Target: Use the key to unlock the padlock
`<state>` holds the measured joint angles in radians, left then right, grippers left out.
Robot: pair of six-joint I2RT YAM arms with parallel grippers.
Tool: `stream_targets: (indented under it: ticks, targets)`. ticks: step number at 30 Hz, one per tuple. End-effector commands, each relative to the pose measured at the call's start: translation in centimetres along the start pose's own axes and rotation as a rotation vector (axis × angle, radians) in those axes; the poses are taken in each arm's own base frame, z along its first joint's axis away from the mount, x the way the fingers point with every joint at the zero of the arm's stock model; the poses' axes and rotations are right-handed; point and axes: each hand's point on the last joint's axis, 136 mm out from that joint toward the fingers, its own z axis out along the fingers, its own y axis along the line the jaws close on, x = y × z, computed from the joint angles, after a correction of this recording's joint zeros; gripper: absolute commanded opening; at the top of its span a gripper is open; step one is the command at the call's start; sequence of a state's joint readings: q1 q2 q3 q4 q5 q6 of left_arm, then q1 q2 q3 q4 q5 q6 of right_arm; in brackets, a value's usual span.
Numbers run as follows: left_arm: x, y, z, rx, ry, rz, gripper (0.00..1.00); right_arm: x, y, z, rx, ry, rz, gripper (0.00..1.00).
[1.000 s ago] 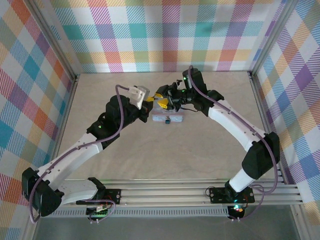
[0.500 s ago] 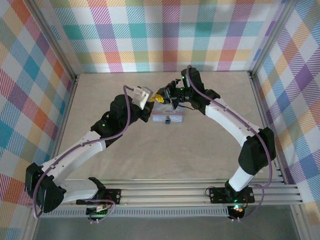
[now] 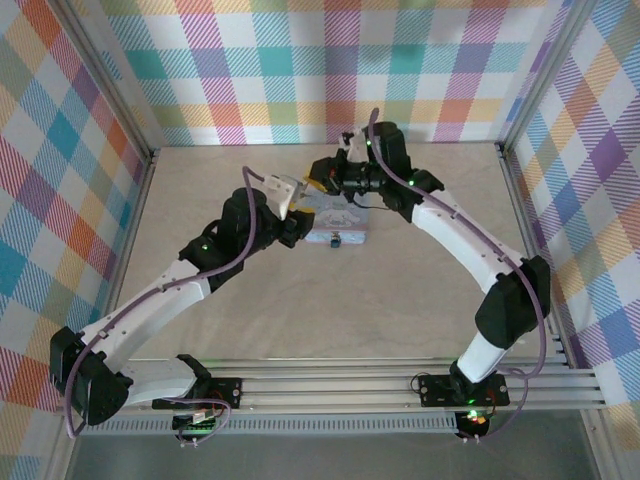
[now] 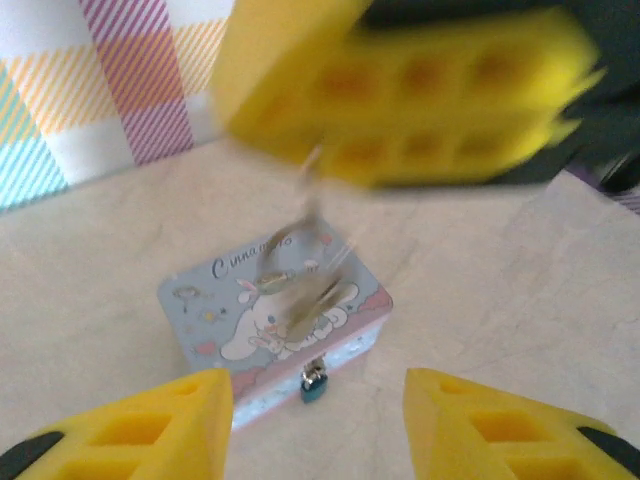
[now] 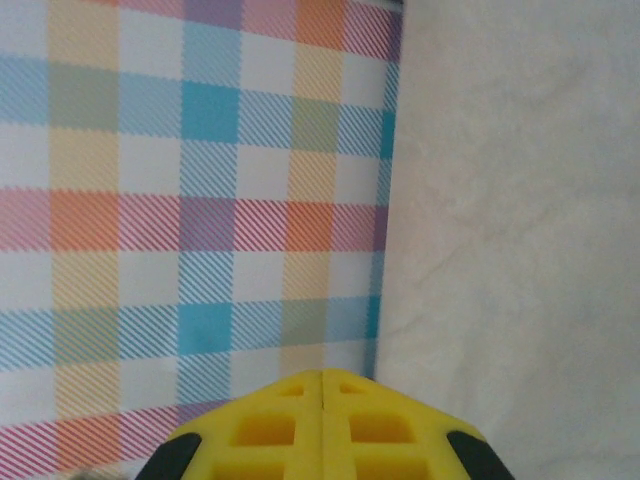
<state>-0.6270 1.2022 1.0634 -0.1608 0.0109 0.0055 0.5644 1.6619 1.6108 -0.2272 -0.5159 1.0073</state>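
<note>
A pastel tin box (image 4: 262, 318) with a picture lid lies on the table, and the tiny dark bluish padlock (image 4: 315, 385) hangs at its front edge. My left gripper (image 4: 315, 420) hovers high above the table, up and to the left of the padlock, its yellow fingers (image 4: 150, 425) wide apart and empty. Above the box, my right gripper (image 4: 400, 90) is shut on the key (image 4: 300, 270), which dangles blurred over the lid. In the right wrist view the right gripper (image 5: 322, 372) has its pads pressed together. From above, the box (image 3: 340, 222) sits between both arms, with the right gripper (image 3: 320, 181) behind it.
The plaid back wall (image 5: 200, 200) stands close behind the right gripper. The two arms meet over the box near the table's middle back. Metal rails (image 3: 330, 385) run along the near edge.
The left gripper has opened and drawn back a little. The right gripper has shut on the key and lifted it up and back from the box.
</note>
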Motion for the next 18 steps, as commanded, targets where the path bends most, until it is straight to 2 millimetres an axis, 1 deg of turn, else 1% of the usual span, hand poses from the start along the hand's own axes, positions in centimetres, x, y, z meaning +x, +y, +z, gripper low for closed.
stream_targets:
  ticks: [1,6,10,14,17,18]
  targets:
    - [-1.3,0.6,-2.0,0.086,-0.023,-0.232,0.52,-0.7,1.8,-1.6,-0.003,-0.017,-0.392,0.0]
    - [-3.1,0.1,-3.0,0.306,-0.016,-0.452,0.55,0.0,3.2,-2.0,-0.068,0.004,-0.706,0.0]
    - [-5.2,-0.9,-3.3,0.49,-0.019,-0.57,0.54,0.8,4.2,-2.6,-0.164,-0.001,-0.869,0.0]
    - [-7.6,-2.2,-3.3,0.654,-0.036,-0.651,0.49,0.7,5.6,-3.4,-0.274,-0.035,-0.904,0.0]
    - [-8.6,-2.1,-3.3,0.693,-0.082,-0.684,0.48,0.3,5.9,-3.7,-0.318,-0.034,-0.847,0.0]
    - [-8.6,-2.0,-3.2,0.692,-0.092,-0.696,0.48,0.2,5.9,-3.7,-0.328,-0.03,-0.834,0.0]
